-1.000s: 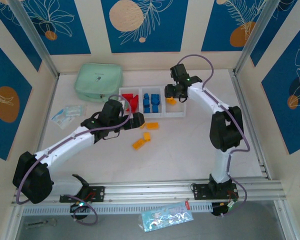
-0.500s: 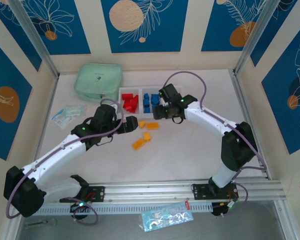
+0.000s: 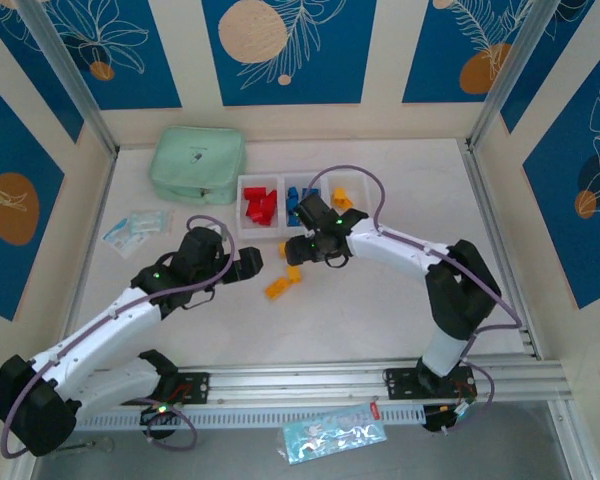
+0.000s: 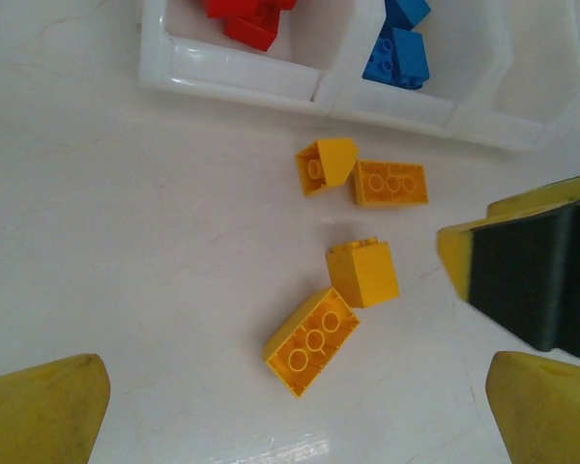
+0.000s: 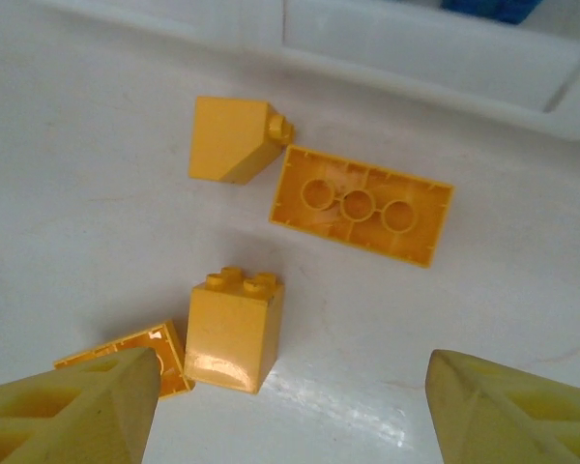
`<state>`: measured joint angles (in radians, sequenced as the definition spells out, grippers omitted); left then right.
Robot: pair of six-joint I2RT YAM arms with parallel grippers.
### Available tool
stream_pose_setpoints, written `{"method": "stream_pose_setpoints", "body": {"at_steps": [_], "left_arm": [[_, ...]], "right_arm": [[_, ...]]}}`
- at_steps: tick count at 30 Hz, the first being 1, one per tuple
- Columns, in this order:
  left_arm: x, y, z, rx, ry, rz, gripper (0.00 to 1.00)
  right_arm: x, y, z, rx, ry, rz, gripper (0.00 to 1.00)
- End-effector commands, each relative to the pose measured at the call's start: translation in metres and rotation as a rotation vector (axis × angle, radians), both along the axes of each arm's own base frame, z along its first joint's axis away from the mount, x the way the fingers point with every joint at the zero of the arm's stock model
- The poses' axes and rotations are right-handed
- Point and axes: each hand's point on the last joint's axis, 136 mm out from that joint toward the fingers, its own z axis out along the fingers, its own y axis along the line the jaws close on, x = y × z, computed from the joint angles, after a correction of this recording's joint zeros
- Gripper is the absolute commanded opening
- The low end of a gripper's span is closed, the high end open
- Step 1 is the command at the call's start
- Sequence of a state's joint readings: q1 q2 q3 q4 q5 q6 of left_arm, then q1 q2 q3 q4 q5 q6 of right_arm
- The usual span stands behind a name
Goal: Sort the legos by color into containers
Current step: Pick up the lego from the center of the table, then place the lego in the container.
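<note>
Containers (image 4: 242,75): red legos (image 4: 251,26), blue legos (image 4: 396,58), orange legos (image 3: 341,200); left fingers (image 4: 39,411), right fingers (image 5: 68,406) spread.

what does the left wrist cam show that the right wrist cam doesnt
Left wrist view: red legos in one container, and the whole oblong yellow brick, underside up. Right wrist view: both tips of the right hand, spread, one covering part of that brick. Both: the upright yellow brick, the sloped one and the flat one near the containers.
</note>
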<state>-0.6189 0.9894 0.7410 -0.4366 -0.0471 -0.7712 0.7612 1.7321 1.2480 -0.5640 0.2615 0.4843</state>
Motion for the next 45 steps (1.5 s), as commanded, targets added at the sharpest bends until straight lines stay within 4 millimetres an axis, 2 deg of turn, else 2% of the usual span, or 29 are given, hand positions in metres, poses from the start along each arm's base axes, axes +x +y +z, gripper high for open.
{"method": "stream_pose_setpoints", "body": {"at_steps": [1,10,14,24,32,39,45], "left_arm": [[0.0,0.008,-0.005,0.021,0.009,0.033,0.99],[0.0,0.01,-0.009,0.026,0.015,0.038,0.99],[0.0,0.01,-0.011,0.031,0.02,0.036,0.99],[0.003,0.01,-0.011,0.035,0.022,0.031,0.99],[0.005,0.004,-0.008,0.025,0.027,0.017,0.99],[0.006,-0.001,0.002,0.006,0.017,-0.005,0.99],[0.012,-0.013,0.011,-0.029,0.007,-0.039,0.99]], "right_arm": [[-0.004,0.015,-0.012,0.015,0.034,0.003,0.74],[-0.003,0.031,-0.04,0.008,0.083,0.003,0.7],[-0.001,0.031,-0.049,-0.013,0.093,0.002,0.65],[-0.005,0.02,-0.06,-0.054,0.102,-0.007,0.45],[-0.005,0.015,-0.041,-0.008,0.083,-0.02,0.26],[0.0,0.001,-0.007,0.056,0.04,-0.05,0.23],[0.014,-0.022,0.023,0.087,-0.012,-0.076,0.22]]}}
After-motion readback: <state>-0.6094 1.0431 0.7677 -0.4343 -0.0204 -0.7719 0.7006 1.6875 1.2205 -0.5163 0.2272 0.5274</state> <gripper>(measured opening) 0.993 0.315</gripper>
